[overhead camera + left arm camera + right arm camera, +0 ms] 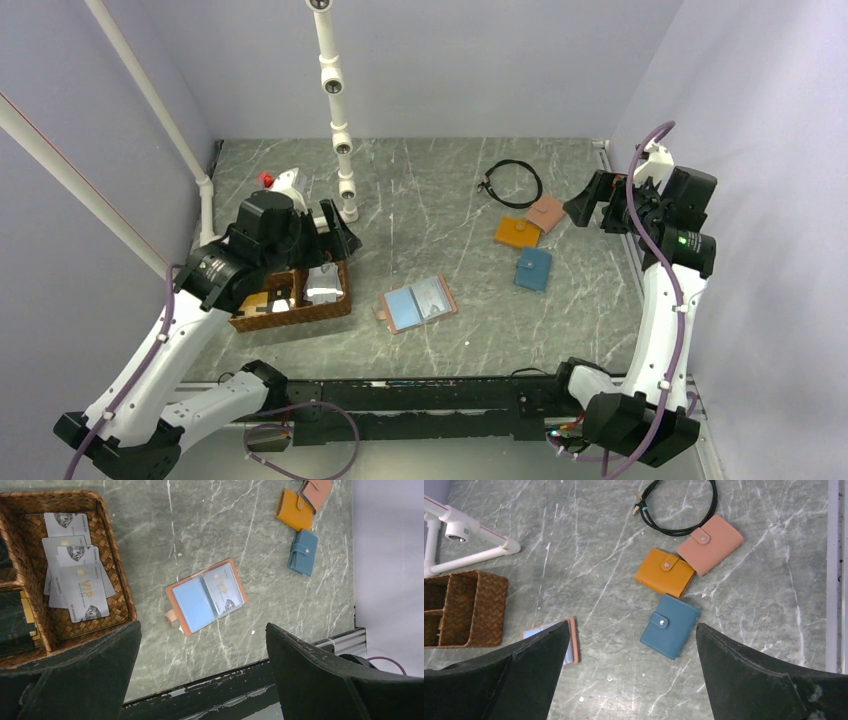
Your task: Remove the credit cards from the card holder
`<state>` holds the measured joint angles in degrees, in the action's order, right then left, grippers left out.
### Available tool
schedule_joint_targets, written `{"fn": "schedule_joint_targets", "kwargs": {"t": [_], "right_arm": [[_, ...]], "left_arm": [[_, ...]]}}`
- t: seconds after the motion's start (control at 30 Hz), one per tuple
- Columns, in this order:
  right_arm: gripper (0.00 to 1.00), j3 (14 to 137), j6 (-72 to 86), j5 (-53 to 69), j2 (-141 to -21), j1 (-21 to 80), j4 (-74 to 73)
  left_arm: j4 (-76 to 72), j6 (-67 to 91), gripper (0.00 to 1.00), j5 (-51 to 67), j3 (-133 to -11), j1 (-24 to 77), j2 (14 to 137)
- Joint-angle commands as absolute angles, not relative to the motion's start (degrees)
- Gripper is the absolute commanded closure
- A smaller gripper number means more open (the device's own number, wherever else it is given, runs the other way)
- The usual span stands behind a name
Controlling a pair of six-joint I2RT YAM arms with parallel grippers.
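Right wrist view: card holder [572, 642] half hidden behind gaping right hand [631, 630]; left hand [202, 627] gapes too.

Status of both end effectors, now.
Left end effector: open, holding nothing.
Right end effector: open, holding nothing.

Smooth, marble-veined bench [250, 530]. Rough woven-wicker basket [120, 580]. Matt, leather-like card holder [192, 605]. The credit cards [82, 587] are silvery plastic with a slight sheen.
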<state>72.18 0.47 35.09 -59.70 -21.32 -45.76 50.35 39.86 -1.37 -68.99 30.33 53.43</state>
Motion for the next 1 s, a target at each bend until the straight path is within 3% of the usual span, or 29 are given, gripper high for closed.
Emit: {"fn": "schedule_joint_targets", "kwargs": {"t": [0.0,0.97], "right_arm": [[0.00,72.75,2.66,35.69,-59.55,-22.19,-42.77],[0.00,70.76,5.63,38.78,-62.74,-22.63,-37.28]], "left_arm": [[46.74,37.44,0.01,-1.32,-69.28,30.15,54.30],[40.66,40.15,0.01,-5.48,-64.44,30.12,50.27]]}}
